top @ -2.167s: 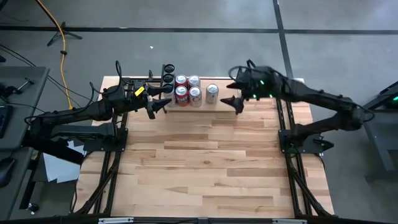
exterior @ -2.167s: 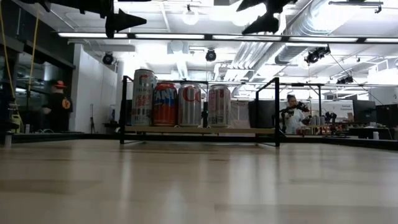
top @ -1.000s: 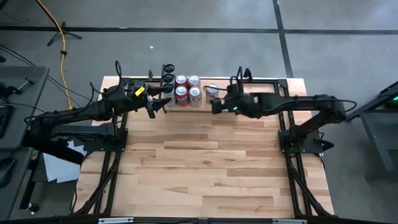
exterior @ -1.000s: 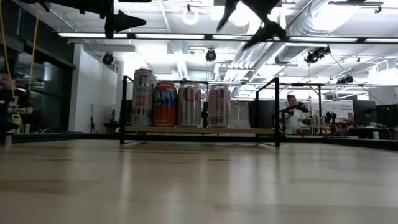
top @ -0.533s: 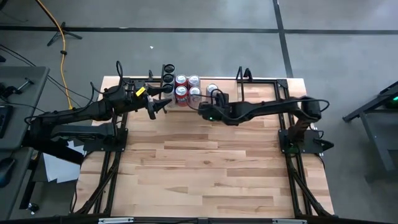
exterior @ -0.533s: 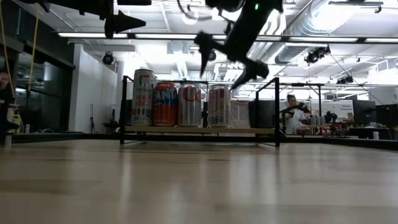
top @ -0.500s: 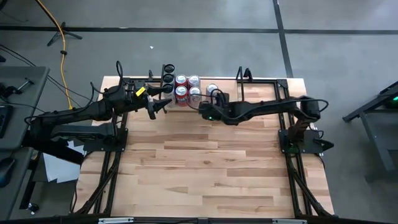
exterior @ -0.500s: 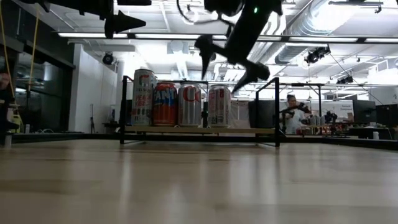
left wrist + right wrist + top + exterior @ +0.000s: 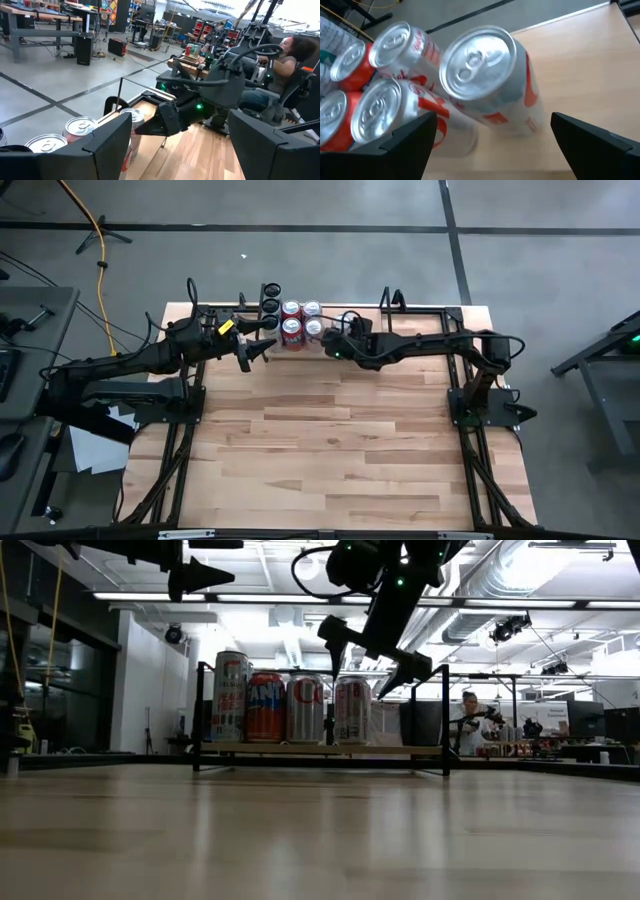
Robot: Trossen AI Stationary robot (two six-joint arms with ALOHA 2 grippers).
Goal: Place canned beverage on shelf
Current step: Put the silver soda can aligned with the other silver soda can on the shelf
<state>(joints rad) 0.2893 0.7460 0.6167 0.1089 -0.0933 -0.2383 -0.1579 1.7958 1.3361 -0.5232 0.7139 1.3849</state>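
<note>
The shelf [image 9: 320,748], a pale plank between black rod uprights, stands at the table's far edge and carries several cans on their bases. The rightmost one is a silver canned beverage with red print [image 9: 487,75], [image 9: 352,710], standing apart from the rest. My right gripper [image 9: 372,662], [image 9: 493,120] hangs open, slanting down over that can, one finger on either side of its top and clear of it. In the high view the right gripper [image 9: 335,340] partly hides the can. My left gripper [image 9: 257,346] waits open and level at the shelf's left end, high above the table.
Red and silver cans [image 9: 300,320] crowd the shelf just left of the lone can, and black-topped cans [image 9: 269,305] stand farther left. Black frame rails [image 9: 455,370] run along the table's sides. The bare tabletop [image 9: 330,450] stretches toward the near edge. A person [image 9: 468,725] sits in the room behind.
My right gripper has come down from high above the shelf to just over the rightmost can, swinging toward the table's left and then back toward the far edge. It has rolled and tipped downward, and has stayed open.
</note>
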